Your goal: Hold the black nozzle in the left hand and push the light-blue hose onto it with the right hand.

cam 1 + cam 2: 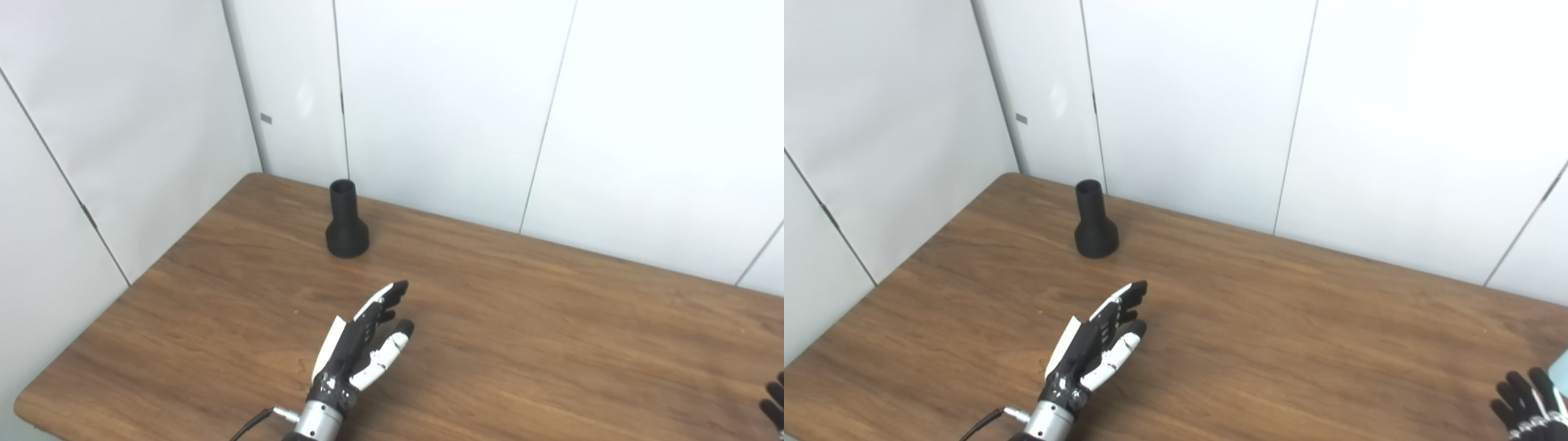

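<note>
The black nozzle (346,220) stands upright on its wide base near the table's far left edge, narrow neck up. My left hand (361,346) hovers over the table in front of it, open, fingers stretched toward the nozzle, well short of it and holding nothing. My right hand (1528,398) shows only as black fingertips at the bottom right corner, spread apart. A sliver of the light-blue hose (1560,367) peeks in at the right edge beside those fingers; contact cannot be judged.
The wooden table (520,331) has a rounded front left corner and a left edge close to the white wall panels (447,98). A cable (251,422) runs from my left wrist.
</note>
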### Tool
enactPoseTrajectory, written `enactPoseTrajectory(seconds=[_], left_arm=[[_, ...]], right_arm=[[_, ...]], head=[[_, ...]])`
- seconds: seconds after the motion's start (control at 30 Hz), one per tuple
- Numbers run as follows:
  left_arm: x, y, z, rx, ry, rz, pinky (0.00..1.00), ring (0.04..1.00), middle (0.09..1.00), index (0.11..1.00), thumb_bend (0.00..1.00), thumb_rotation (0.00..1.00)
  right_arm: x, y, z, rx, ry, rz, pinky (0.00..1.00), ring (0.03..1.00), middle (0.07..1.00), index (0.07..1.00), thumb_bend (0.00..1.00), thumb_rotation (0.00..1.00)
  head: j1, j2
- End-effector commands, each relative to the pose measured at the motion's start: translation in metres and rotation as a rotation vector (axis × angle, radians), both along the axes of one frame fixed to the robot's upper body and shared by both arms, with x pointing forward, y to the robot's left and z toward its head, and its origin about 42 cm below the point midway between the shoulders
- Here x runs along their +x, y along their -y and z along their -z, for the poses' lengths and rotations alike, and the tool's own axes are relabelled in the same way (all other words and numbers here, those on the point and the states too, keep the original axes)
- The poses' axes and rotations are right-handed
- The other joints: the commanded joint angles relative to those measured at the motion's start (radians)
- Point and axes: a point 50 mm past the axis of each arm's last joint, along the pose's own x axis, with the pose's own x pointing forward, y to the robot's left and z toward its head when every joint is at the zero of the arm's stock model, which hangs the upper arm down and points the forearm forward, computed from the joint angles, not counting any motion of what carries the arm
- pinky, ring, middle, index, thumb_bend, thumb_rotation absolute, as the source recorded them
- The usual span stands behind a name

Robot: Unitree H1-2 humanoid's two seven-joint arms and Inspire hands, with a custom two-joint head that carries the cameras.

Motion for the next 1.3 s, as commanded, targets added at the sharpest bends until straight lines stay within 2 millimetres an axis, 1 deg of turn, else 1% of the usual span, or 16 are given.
enactPoseTrajectory(seconds=[0.0, 0.13, 0.23, 0.3, 0.33, 0.4, 0.47, 0.53, 0.63, 0.67, 0.73, 0.8, 0.9, 1.03, 1.17, 1.27], left_arm=[[-0.025, 0.014, 0.038, -0.073, -0.146, -0.018, 0.94, 0.942, 0.935, 0.914, 0.33, 0.53], [-0.028, 0.012, 0.037, -0.055, -0.142, -0.025, 0.92, 0.93, 0.927, 0.914, 0.32, 0.5], [-0.03, 0.01, 0.034, -0.028, -0.141, -0.04, 0.89, 0.919, 0.923, 0.912, 0.4, 0.5], [-0.031, 0.008, 0.033, -0.044, -0.129, -0.057, 0.87, 0.919, 0.926, 0.908, 0.45, 0.41], [-0.032, 0.007, 0.033, -0.053, -0.123, -0.069, 0.87, 0.92, 0.925, 0.906, 0.48, 0.32], [-0.033, 0.005, 0.033, -0.054, -0.116, -0.085, 0.89, 0.927, 0.93, 0.909, 0.53, 0.21], [-0.029, -0.005, 0.029, 0.0, -0.088, -0.127, 0.92, 0.935, 0.928, 0.92, 0.58, 0.16], [-0.025, -0.013, 0.023, 0.044, -0.063, -0.168, 0.93, 0.927, 0.917, 0.917, 0.63, 0.17], [-0.017, -0.022, 0.011, 0.092, -0.032, -0.209, 0.9, 0.897, 0.893, 0.907, 0.71, 0.13], [-0.014, -0.025, 0.006, 0.103, -0.023, -0.225, 0.9, 0.894, 0.898, 0.926, 0.72, 0.13], [-0.006, -0.033, -0.004, 0.124, 0.007, -0.258, 0.88, 0.885, 0.899, 0.954, 0.8, 0.11], [0.005, -0.042, -0.017, 0.153, 0.046, -0.292, 0.88, 0.886, 0.901, 0.952, 0.84, 0.11], [0.022, -0.054, -0.036, 0.167, 0.069, -0.338, 0.9, 0.901, 0.909, 0.946, 0.89, 0.14], [0.043, -0.064, -0.058, 0.162, 0.068, -0.359, 0.92, 0.919, 0.925, 0.945, 0.91, 0.2], [0.063, -0.073, -0.076, 0.204, 0.064, -0.363, 0.91, 0.925, 0.939, 0.952, 0.93, 0.25], [0.075, -0.077, -0.086, 0.233, 0.057, -0.376, 0.93, 0.932, 0.946, 0.958, 0.92, 0.24]], right_arm=[[-0.028, 0.005, 0.046, 0.043, -0.158, 0.042, 0.94, 0.928, 0.91, 0.926, 0.7, 0.99], [-0.03, 0.003, 0.045, 0.045, -0.156, 0.039, 0.93, 0.928, 0.91, 0.929, 0.7, 0.99], [-0.031, 0.001, 0.043, 0.027, -0.145, 0.022, 0.93, 0.927, 0.911, 0.936, 0.7, 1.0], [-0.032, 0.002, 0.045, 0.018, -0.144, 0.013, 0.93, 0.929, 0.921, 0.945, 0.73, 1.0], [-0.033, 0.002, 0.046, 0.018, -0.146, 0.015, 0.92, 0.924, 0.921, 0.942, 0.74, 1.0], [-0.034, 0.002, 0.047, 0.018, -0.15, 0.02, 0.91, 0.915, 0.916, 0.932, 0.75, 1.0], [-0.035, 0.002, 0.046, 0.024, -0.155, 0.025, 0.9, 0.908, 0.911, 0.925, 0.75, 1.0], [-0.035, 0.001, 0.046, 0.026, -0.162, 0.028, 0.87, 0.896, 0.905, 0.919, 0.76, 1.0], [-0.035, -0.001, 0.046, 0.032, -0.166, 0.023, 0.86, 0.891, 0.901, 0.906, 0.75, 0.99], [-0.035, -0.002, 0.046, 0.031, -0.167, 0.023, 0.86, 0.892, 0.9, 0.905, 0.75, 0.99], [-0.035, -0.003, 0.045, 0.033, -0.166, 0.022, 0.85, 0.89, 0.895, 0.898, 0.75, 0.97], [-0.035, -0.002, 0.046, 0.034, -0.168, 0.021, 0.85, 0.893, 0.898, 0.902, 0.74, 0.97], [-0.035, -0.002, 0.046, 0.031, -0.173, 0.02, 0.85, 0.893, 0.901, 0.906, 0.76, 0.97], [-0.034, -0.003, 0.046, 0.037, -0.171, 0.02, 0.84, 0.889, 0.903, 0.904, 0.77, 0.95], [-0.034, -0.003, 0.047, 0.033, -0.173, 0.021, 0.85, 0.89, 0.9, 0.904, 0.76, 0.95], [-0.034, -0.003, 0.046, 0.031, -0.177, 0.024, 0.85, 0.891, 0.902, 0.903, 0.77, 0.95]], head=[[-0.007, 0.003], [-0.034, 0.013], [-0.056, 0.019], [-0.066, 0.022], [-0.069, 0.021], [-0.076, 0.024], [-0.08, 0.025], [-0.083, 0.025], [-0.087, 0.022], [-0.088, 0.023], [-0.092, 0.022], [-0.093, 0.021], [-0.094, 0.021], [-0.095, 0.022], [-0.097, 0.025], [-0.097, 0.026]])
